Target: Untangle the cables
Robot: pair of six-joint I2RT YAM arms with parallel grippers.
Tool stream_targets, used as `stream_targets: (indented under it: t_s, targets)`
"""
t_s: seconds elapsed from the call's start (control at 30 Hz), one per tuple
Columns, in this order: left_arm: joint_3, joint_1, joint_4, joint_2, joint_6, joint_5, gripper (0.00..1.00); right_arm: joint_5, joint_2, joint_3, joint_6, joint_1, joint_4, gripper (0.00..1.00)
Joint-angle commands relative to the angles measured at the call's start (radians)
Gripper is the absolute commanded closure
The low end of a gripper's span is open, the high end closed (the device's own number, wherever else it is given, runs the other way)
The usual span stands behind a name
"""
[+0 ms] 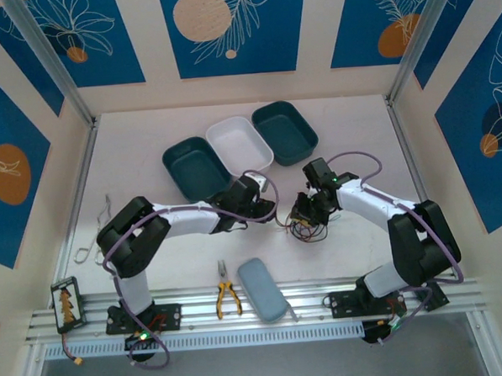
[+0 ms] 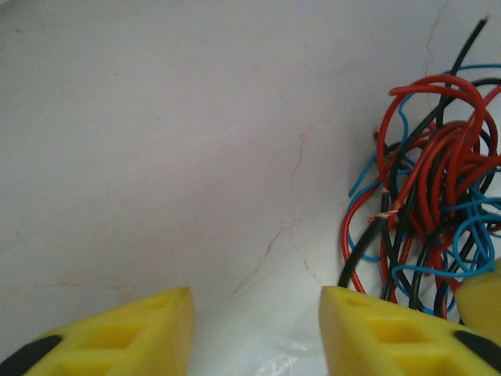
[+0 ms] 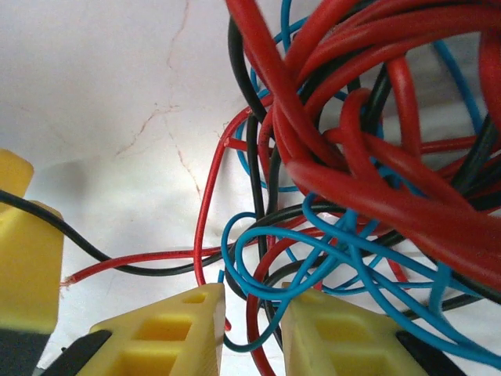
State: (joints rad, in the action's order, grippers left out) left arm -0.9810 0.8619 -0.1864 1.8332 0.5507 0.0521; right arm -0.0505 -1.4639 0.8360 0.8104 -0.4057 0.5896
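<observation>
The white table [image 1: 358, 140] carries tangled cables [image 1: 308, 227], three trays [image 1: 240, 142] and yellow-handled pliers [image 1: 227, 297].

Ahead of the right gripper [image 3: 252, 329], the tangle of cables [image 3: 368, 157] ran off the top and right edges, so its far loops were cut away. Blue strands dropped between that gripper's fingers, and whether they were pinched could not be told. Ahead and to the right of the left gripper [image 2: 257, 333], the same tangle was clipped by the picture's edge.

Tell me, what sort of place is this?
Probably a robotics test booth: two robot arms bolted to a rail at a white table, blue patterned panels walling it in, and a tangle of wires, trays and pliers laid out.
</observation>
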Motion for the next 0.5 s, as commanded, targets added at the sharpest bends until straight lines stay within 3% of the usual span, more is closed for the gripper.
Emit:
stream_targets:
  t_s: [0.0,0.17,0.47]
  targets:
    - [-0.050,0.009,-0.008,0.036,-0.001,0.009,0.51,0.011,0.001,0.029,0.007,-0.007,0.056,0.74]
    - [-0.080,0.008,-0.011,0.048,0.020,0.011,0.52,0.041,0.027,0.035,-0.004,-0.005,0.088,0.74]
    - [-0.129,0.009,0.159,-0.036,0.050,-0.136,0.48,0.091,0.092,0.040,-0.014,-0.005,0.133,0.73]
